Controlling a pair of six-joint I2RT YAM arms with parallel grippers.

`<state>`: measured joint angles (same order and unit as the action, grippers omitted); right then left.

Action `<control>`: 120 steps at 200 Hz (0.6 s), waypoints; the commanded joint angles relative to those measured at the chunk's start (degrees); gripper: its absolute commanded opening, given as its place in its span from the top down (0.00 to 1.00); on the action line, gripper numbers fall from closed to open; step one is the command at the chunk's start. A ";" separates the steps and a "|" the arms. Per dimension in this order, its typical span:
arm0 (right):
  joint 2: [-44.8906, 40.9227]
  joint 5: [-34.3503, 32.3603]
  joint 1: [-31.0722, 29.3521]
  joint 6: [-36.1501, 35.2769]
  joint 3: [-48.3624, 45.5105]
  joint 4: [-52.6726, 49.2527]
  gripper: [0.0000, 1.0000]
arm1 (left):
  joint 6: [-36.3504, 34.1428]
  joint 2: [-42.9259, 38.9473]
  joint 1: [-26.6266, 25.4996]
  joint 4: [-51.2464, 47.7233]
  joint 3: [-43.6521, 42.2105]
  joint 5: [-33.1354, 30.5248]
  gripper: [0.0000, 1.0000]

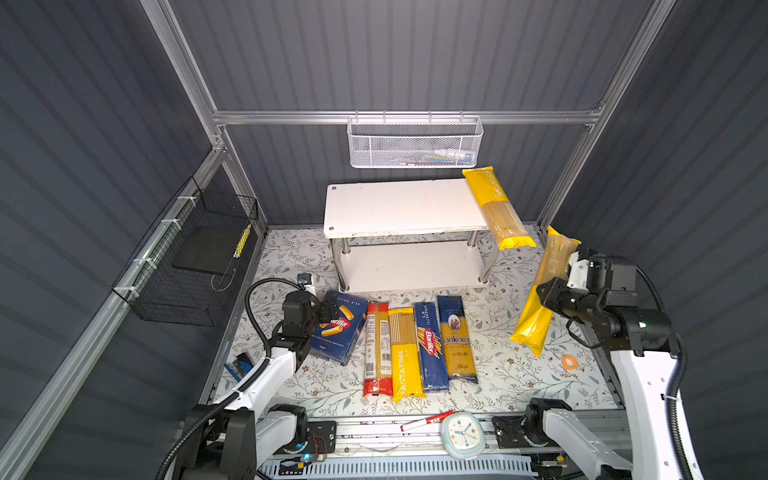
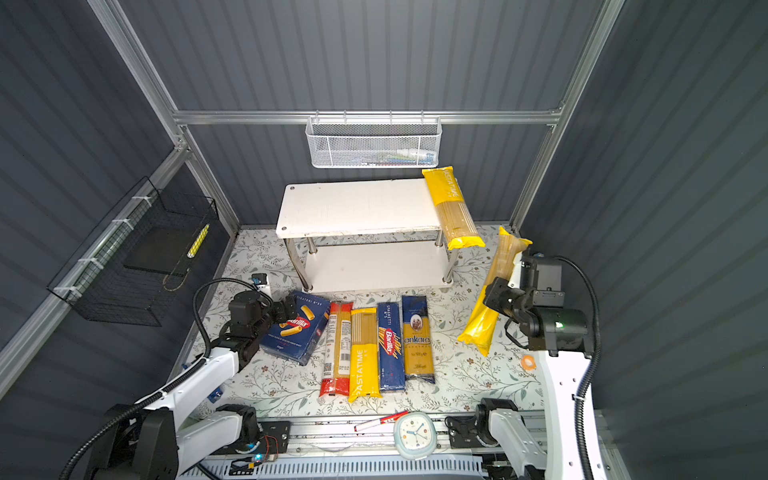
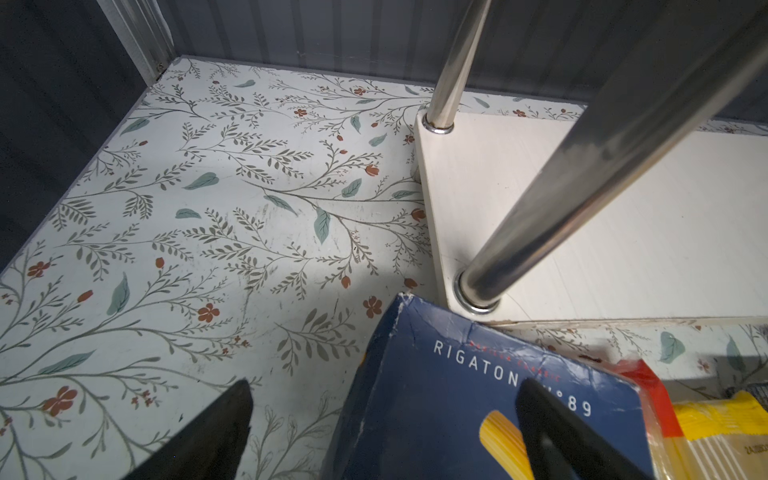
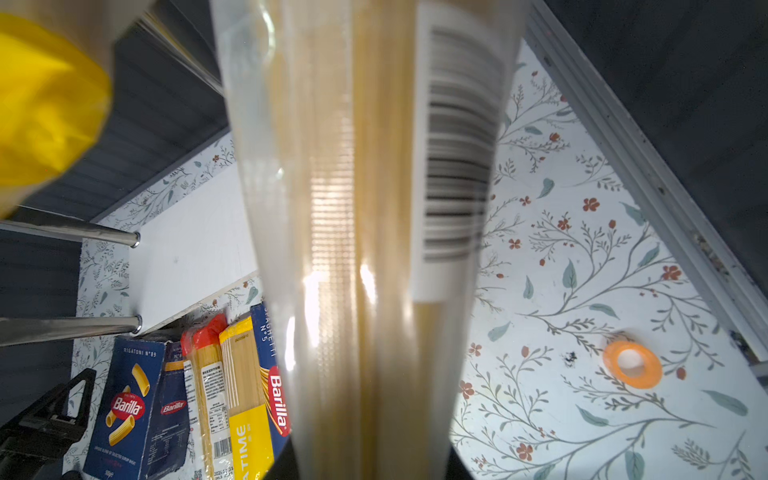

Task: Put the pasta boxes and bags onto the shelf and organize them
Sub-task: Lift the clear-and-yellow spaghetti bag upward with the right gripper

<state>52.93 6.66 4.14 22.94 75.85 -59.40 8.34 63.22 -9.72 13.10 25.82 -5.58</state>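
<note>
The right gripper [image 1: 549, 296] is clamped round the middle of a yellow-and-clear spaghetti bag [image 1: 534, 328], held at a steep tilt with its yellow end low and near and its clear end high and far. The shelf [image 1: 395, 208] lies to its far left, and the left arm is the nearer. Another yellow bag [image 1: 496, 212] lies across the top board's right end, overhanging the near edge; I reckon the held one must swing left to lie alongside it. The left gripper [image 1: 328, 309] stands wide, straddling the left edge of the rigatoni box [image 1: 338, 328]. In the blurred right wrist view the bag hides the jaws, and I cannot tell whether its low end touches the table
</note>
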 commanded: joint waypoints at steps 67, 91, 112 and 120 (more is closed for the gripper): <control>4.08 -0.42 0.16 -4.66 17.72 0.05 1.00 | -0.78 -1.08 -0.30 0.26 -0.60 -0.39 0.01; 6.35 3.98 0.08 -3.69 21.84 0.95 1.00 | -0.78 -1.17 -0.32 0.26 -0.71 -0.38 0.01; 7.32 7.89 -1.78 -1.62 24.21 3.76 1.00 | -0.66 -1.19 -0.30 0.26 -0.73 -0.43 0.00; 7.66 6.93 -3.60 -1.38 25.20 4.63 1.00 | -0.73 -1.18 -0.30 0.24 -0.71 -0.46 0.01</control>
<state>60.77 9.54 3.40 20.53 96.51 -63.83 8.34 63.00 -9.72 13.13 25.58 -5.58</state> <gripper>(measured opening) 0.009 0.995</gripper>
